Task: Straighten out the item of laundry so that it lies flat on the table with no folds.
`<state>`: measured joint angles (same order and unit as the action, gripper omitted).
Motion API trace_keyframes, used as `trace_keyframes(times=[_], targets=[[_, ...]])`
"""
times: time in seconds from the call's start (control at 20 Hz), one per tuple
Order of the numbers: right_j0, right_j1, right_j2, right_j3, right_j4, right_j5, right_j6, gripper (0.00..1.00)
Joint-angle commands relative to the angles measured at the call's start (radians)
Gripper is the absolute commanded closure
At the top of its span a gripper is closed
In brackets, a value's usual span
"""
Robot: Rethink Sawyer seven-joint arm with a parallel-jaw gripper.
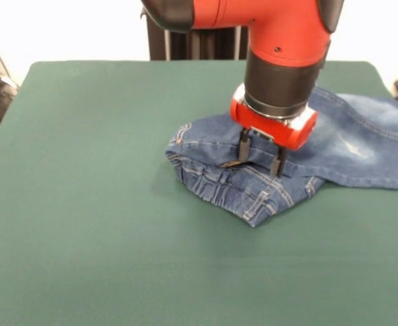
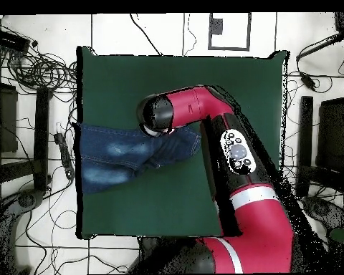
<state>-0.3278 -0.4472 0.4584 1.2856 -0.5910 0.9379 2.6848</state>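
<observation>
The small blue denim jeans lie on the right part of the dark green table. Their waistband end is folded over and bunched toward the table's middle. The legs run to the right edge. My gripper points straight down with its two fingers apart, open, tips a little above the folded waist part. In the overhead view the jeans lie at the left of the table, the leg ends reaching its left edge. There the arm's wrist covers the gripper and a bit of the jeans' upper edge.
The red arm reaches across the table from the base. Cables and dark equipment lie on the floor around the table. A black pedestal stands behind the far edge.
</observation>
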Motion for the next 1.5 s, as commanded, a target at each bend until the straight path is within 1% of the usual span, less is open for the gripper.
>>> trace_keyframes(times=[0.05, 0.2, 0.5, 0.6, 0.75, 0.85, 1.0, 1.2, 1.3, 1.35, 1.45, 1.5], targets=[[0.017, -0.046, 0.044, 0.118, 0.024, -0.005, -0.181, 0.00], [0.016, -0.082, 0.041, 0.152, 0.047, 0.009, -0.155, 0.00], [0.009, -0.121, 0.045, 0.174, 0.088, 0.068, -0.153, 0.00], [0.014, -0.146, 0.035, 0.188, 0.096, 0.088, -0.147, 0.00], [0.025, -0.154, 0.015, 0.198, 0.106, 0.118, -0.138, 0.00], [0.029, -0.142, 0.006, 0.206, 0.107, 0.124, -0.135, 0.00], [0.047, -0.121, -0.015, 0.189, 0.074, 0.106, -0.130, 0.00], [0.051, -0.075, -0.025, 0.159, 0.062, 0.089, -0.133, 0.00], [0.054, -0.055, -0.032, 0.142, 0.068, 0.097, -0.124, 0.00], [0.058, -0.052, -0.036, 0.136, 0.073, 0.122, -0.126, 0.00], [0.054, -0.041, -0.029, 0.129, 0.086, 0.148, -0.143, 0.00], [0.052, -0.036, -0.022, 0.119, 0.078, 0.159, -0.176, 0.00]])
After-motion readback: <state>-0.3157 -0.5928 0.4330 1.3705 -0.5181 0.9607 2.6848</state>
